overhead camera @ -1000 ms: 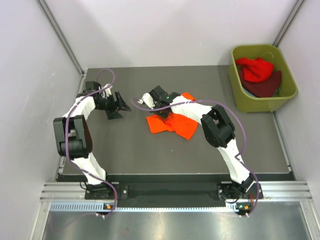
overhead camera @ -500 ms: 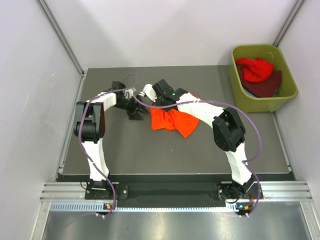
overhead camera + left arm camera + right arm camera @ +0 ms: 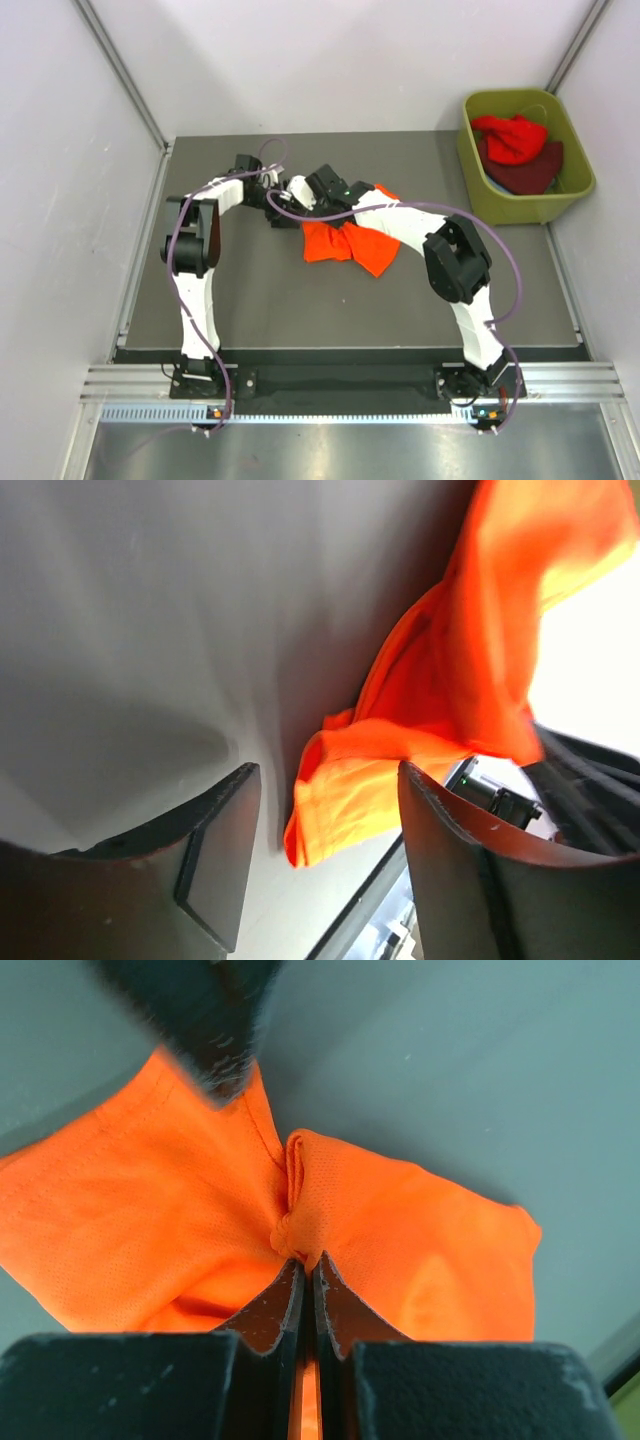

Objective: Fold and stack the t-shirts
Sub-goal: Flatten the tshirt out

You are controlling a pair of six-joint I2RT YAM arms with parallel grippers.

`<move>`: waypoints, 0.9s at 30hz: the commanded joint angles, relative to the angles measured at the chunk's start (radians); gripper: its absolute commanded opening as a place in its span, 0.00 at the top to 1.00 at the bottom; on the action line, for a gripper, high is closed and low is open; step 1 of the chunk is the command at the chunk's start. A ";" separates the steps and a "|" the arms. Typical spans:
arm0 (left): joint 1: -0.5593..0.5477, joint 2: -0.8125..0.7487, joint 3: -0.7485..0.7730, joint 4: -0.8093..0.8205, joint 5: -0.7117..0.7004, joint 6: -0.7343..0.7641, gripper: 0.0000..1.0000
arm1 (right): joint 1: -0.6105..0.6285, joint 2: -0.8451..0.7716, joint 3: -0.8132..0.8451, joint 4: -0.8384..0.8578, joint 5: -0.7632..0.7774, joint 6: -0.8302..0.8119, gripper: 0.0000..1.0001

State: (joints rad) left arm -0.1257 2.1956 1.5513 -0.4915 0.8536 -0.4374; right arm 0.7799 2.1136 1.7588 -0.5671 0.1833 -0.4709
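The bright orange t-shirt (image 3: 345, 243) lies crumpled at the middle of the dark table. My right gripper (image 3: 312, 196) is shut on a pinched fold of it (image 3: 300, 1250) at its far left edge. My left gripper (image 3: 283, 212) is open right beside it, a hanging corner of the orange cloth (image 3: 350, 800) showing between its fingers (image 3: 220, 850) without touching them. A red t-shirt (image 3: 512, 137) and a dark maroon one (image 3: 530, 172) lie in the olive-green tub.
The olive-green tub (image 3: 480, 190) stands at the table's far right corner. Grey walls close in the table at left, back and right. The two grippers sit very close together near the table's far middle.
My left gripper has swung right from the table's left side to the shirt's left edge. My right gripper has stayed on the orange shirt, which has bunched slightly rightward.
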 commanded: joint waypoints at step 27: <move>0.075 -0.100 0.006 0.016 0.093 0.057 1.00 | 0.024 -0.075 0.005 0.052 0.129 -0.029 1.00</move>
State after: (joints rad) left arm -0.1032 2.2318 1.5475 -0.4526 0.9638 -0.4370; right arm 0.7887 2.1136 1.7409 -0.5617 0.2325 -0.4770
